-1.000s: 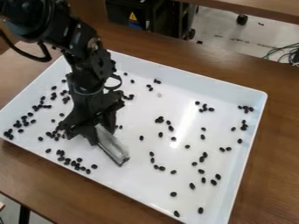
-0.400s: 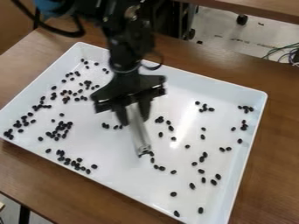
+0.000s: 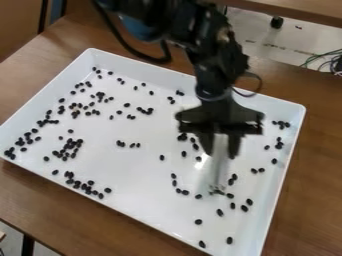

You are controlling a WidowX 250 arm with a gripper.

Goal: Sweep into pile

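Camera view: small black oval pieces (image 3: 249,202) lie singly and clustered.

End effector (image 3: 221,151) shifted rightward in view, grey tool (image 3: 216,172) carried along

Blk arm w/ blk cable.

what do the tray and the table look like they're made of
Tray: probably smooth white plastic, judging by its bright glare and rounded corners. Table: brown wood or wood-look laminate, with a soft sheen and faint grain; I can't tell which.
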